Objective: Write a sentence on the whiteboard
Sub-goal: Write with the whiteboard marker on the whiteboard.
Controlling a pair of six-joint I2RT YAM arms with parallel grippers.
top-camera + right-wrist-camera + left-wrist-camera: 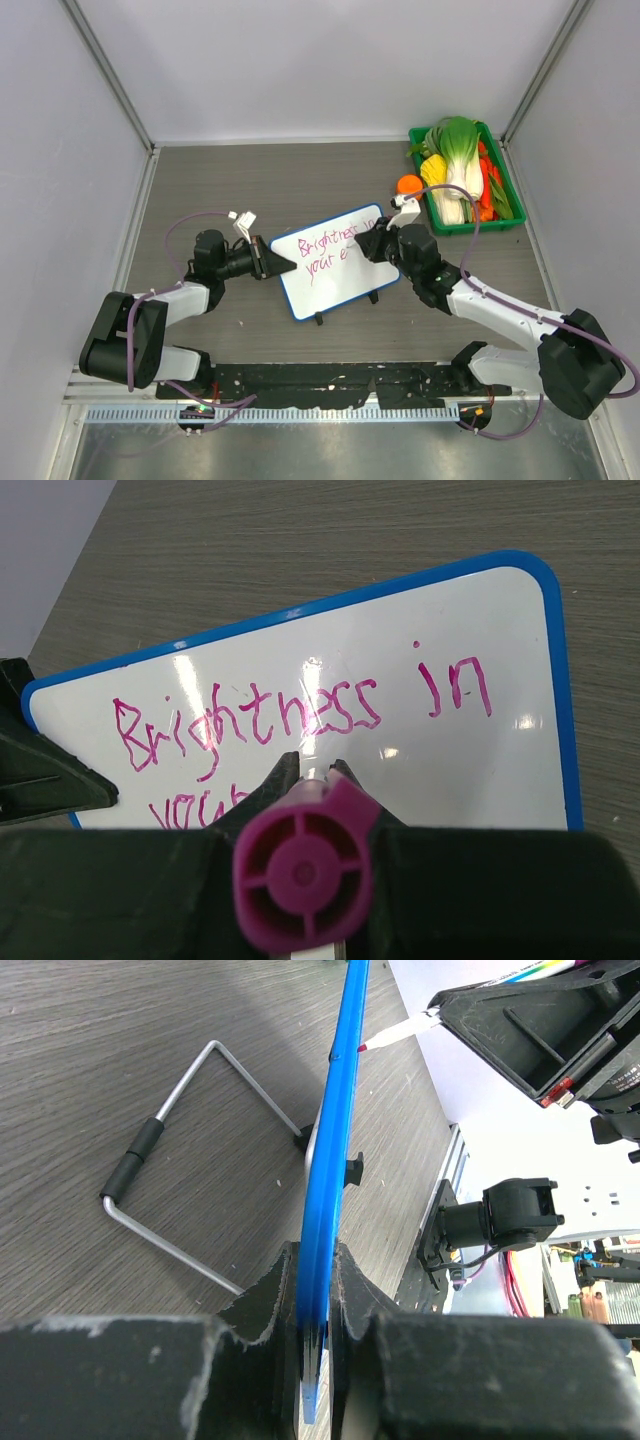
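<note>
The whiteboard (pixel 335 262) stands propped at the middle of the table (pixel 250 180), its left edge clamped between the left gripper's (pixel 283 265) fingers (pixel 265 1300). The right gripper (pixel 367 247) is clenched around a pink marker (pixel 303 875) at the board's right side, the tip seemingly on the surface, though hidden. The sentence (pixel 290 715) reads "Brightness in" above "your e"; a green crate (pixel 480 227) of vegetables (pixel 455 145) sits far right

Probably a robotics lab: white enclosure walls (pixel 300 60), bench electronics (pixel 590 1290) blurred beyond.
</note>
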